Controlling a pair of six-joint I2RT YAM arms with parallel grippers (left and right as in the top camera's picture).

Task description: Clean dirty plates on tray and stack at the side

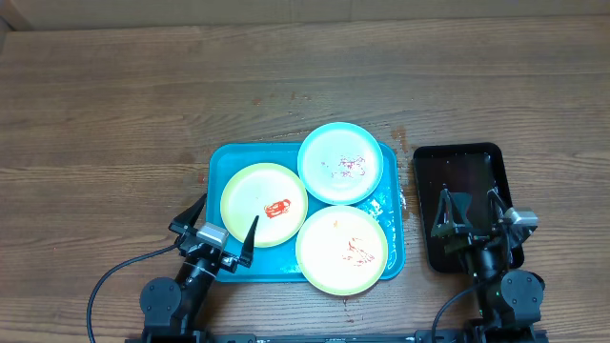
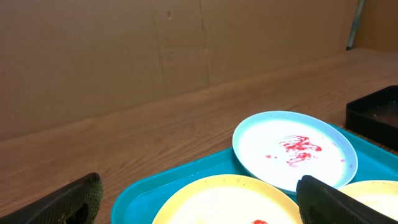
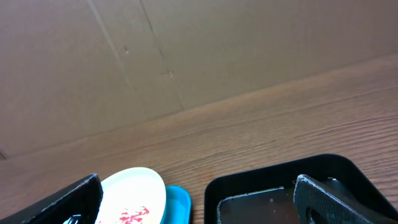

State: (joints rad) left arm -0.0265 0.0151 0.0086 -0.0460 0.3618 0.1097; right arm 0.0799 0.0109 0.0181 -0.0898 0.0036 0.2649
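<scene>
Three plates lie on the turquoise tray (image 1: 225, 160). A pale yellow-green plate (image 1: 264, 204) with a red smear is at the left. The light blue plate (image 1: 340, 163), speckled red, is at the back, and another yellow-green plate (image 1: 342, 250) with faint orange streaks overhangs the front rim. My left gripper (image 1: 221, 229) stands open at the tray's front left corner with nothing between its fingers. In the left wrist view the left plate (image 2: 224, 202) lies just ahead of the gripper (image 2: 202, 208), with the blue plate (image 2: 292, 149) beyond. My right gripper (image 1: 470, 214) hangs open and empty over the black tray.
A smaller black tray (image 1: 467, 205) stands right of the turquoise one, its dark glossy floor (image 3: 273, 199) in the right wrist view. The blue plate (image 3: 134, 196) and the turquoise rim (image 3: 177, 202) show at that view's left. A brown wall rises behind the wooden table (image 1: 114, 114).
</scene>
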